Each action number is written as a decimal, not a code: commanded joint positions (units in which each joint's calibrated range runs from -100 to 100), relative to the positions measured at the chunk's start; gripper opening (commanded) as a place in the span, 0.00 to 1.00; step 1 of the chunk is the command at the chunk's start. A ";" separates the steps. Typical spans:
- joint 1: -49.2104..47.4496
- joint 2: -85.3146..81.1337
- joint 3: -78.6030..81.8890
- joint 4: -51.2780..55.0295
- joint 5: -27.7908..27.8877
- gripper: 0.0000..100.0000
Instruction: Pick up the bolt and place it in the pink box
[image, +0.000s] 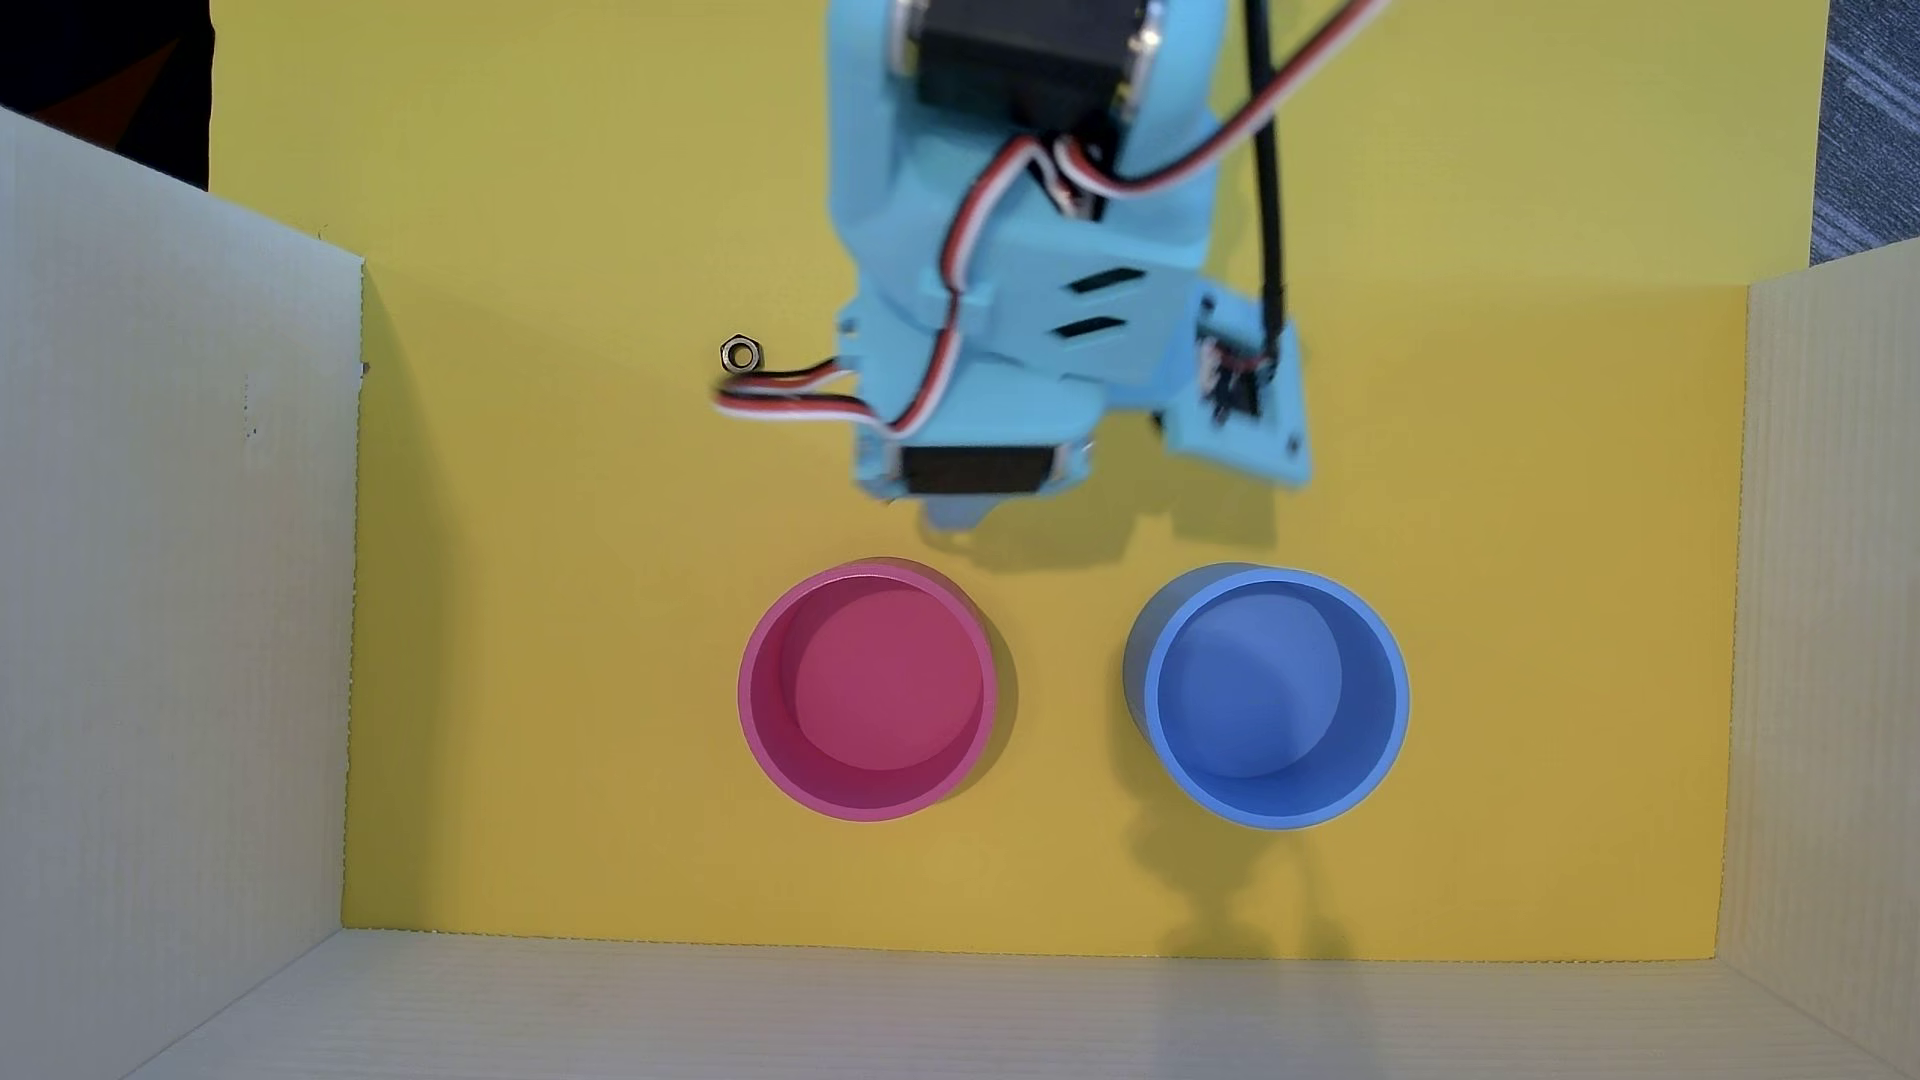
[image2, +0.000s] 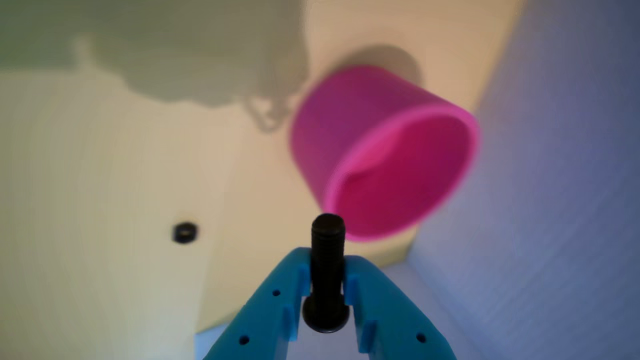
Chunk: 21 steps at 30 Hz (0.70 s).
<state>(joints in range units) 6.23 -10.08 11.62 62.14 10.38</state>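
Under the arm (image: 1018, 260), gripper (image2: 327, 272) hidden overhead.

In the overhead view, open yellow floor (image: 540, 644) lies left of the pink box (image: 868, 691), with a clear lane between it and the blue cup (image: 1276, 696). White cardboard walls (image: 166, 582) close in left, right and near. A small hex nut (image: 740, 354) sits far-left, beside the arm (image: 1039, 270).

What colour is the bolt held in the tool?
Black, shaft and head alike; the bolt shows best in the wrist view, clamped in the tool.
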 joint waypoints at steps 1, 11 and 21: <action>0.90 3.69 -7.51 -1.35 -2.02 0.01; 0.83 19.85 -27.50 -0.41 -2.54 0.01; 0.90 26.25 -31.57 0.54 -2.54 0.12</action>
<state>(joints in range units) 6.82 16.36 -17.66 61.54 8.08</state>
